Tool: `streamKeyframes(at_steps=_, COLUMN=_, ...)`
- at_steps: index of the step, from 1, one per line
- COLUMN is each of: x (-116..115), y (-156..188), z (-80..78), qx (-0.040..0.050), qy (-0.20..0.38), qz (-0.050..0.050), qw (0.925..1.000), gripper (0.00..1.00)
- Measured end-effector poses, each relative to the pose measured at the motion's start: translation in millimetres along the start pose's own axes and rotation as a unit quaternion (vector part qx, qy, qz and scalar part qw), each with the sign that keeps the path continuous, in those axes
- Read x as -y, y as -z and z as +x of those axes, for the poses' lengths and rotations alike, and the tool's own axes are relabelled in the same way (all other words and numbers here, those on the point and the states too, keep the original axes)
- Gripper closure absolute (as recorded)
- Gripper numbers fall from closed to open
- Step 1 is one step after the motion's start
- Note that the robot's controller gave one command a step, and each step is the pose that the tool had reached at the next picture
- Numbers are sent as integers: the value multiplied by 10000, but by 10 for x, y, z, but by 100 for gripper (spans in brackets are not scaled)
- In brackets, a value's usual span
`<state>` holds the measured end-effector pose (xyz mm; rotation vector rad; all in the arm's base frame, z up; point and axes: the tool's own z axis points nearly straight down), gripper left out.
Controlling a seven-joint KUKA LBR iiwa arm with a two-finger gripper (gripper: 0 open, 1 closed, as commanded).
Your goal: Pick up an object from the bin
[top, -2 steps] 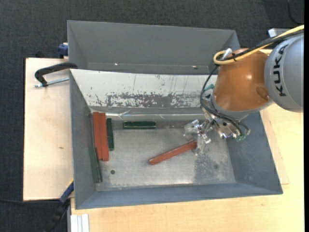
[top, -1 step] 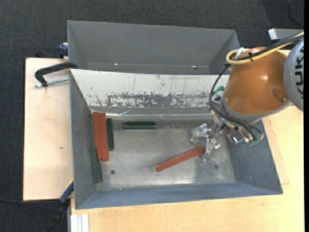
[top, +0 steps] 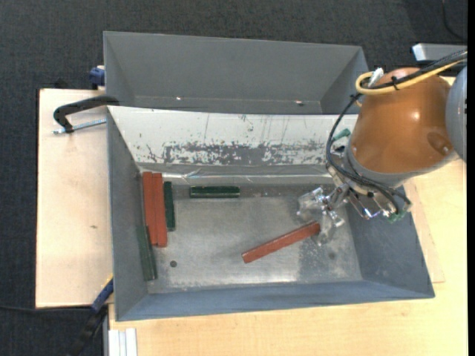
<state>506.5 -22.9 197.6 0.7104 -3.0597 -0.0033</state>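
Observation:
My gripper (top: 322, 215) is low over the right part of the bin floor, beneath the orange cover. A long thin red-brown stick (top: 280, 244) lies slanted on the floor, and its upper right end reaches the fingertips. Whether the fingers are round that end I cannot make out. A short dark green bar (top: 214, 192) rests near the back wall, well left of the gripper.
Along the left wall lie a red-orange block (top: 154, 208), a dark green bar (top: 169, 205) beside it and another dark green strip (top: 146, 252) by the wall's foot. A small dark speck (top: 173, 265) sits on the floor.

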Motion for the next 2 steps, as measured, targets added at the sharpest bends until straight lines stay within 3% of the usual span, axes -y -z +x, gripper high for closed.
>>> streamKeyframes(at_steps=1, x=-34, y=51, z=-111, qx=31, qy=1492, qz=31, qw=9888, gripper=100)
streamKeyframes(at_steps=2, x=-49, y=1200, z=-57, qx=29, qy=1301, qz=21, qw=9915, gripper=100)
